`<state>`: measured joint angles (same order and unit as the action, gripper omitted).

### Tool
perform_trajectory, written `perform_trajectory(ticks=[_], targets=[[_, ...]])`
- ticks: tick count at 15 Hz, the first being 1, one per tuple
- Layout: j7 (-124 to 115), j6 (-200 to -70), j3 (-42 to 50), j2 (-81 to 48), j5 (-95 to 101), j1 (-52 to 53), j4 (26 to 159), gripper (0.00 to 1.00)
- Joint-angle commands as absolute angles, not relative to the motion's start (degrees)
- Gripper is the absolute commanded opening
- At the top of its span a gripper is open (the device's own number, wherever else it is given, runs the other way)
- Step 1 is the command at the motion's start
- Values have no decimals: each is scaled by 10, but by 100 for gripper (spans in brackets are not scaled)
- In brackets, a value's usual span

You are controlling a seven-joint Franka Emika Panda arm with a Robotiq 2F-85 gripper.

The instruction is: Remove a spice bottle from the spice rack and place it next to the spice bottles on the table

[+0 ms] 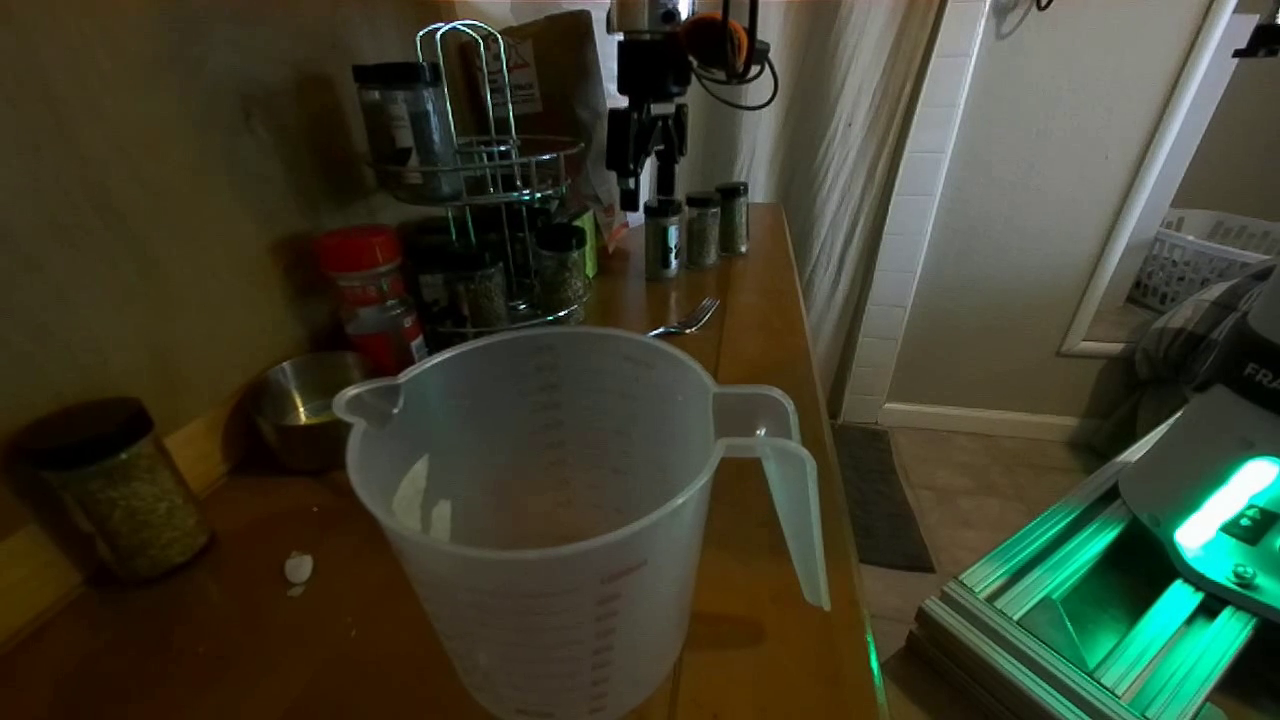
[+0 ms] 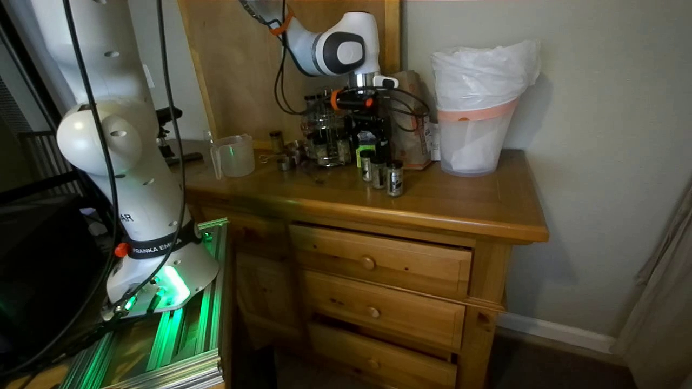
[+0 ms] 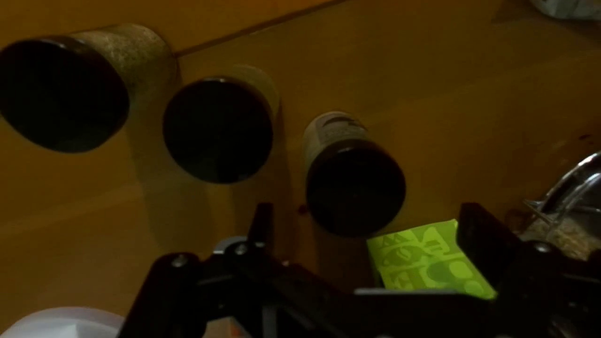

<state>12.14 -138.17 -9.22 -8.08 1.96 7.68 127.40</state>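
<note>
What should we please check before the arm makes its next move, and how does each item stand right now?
Gripper open, nothing clamped in it: ok.
Three black-lidded spice bottles standing upright: ok.
Gap from the fingers to the nearest bottle: cannot tell; depth is unclear.
View between the fingers free of other things: not ok; a lime-green box shows there in the wrist view.
Wire spice rack standing upright: ok.
Translucent measuring jug apart from the gripper: ok.

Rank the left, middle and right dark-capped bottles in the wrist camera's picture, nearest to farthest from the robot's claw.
From the gripper:
1. Right bottle: in line with the open jaws.
2. Middle bottle: farther left.
3. Left bottle: at the picture's left edge.
</note>
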Motion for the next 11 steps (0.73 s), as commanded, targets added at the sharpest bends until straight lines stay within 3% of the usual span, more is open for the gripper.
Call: perform_trajectory(ticks=[1,8,9,11], targets=[[106,-1405,-98,18,31,86,1335,100],[98,-1397,-86,236,100,84,1478,100],[83,-1388,-88,159,84,86,1413,100],[84,-1388,-87,185,85,87,1429,100]])
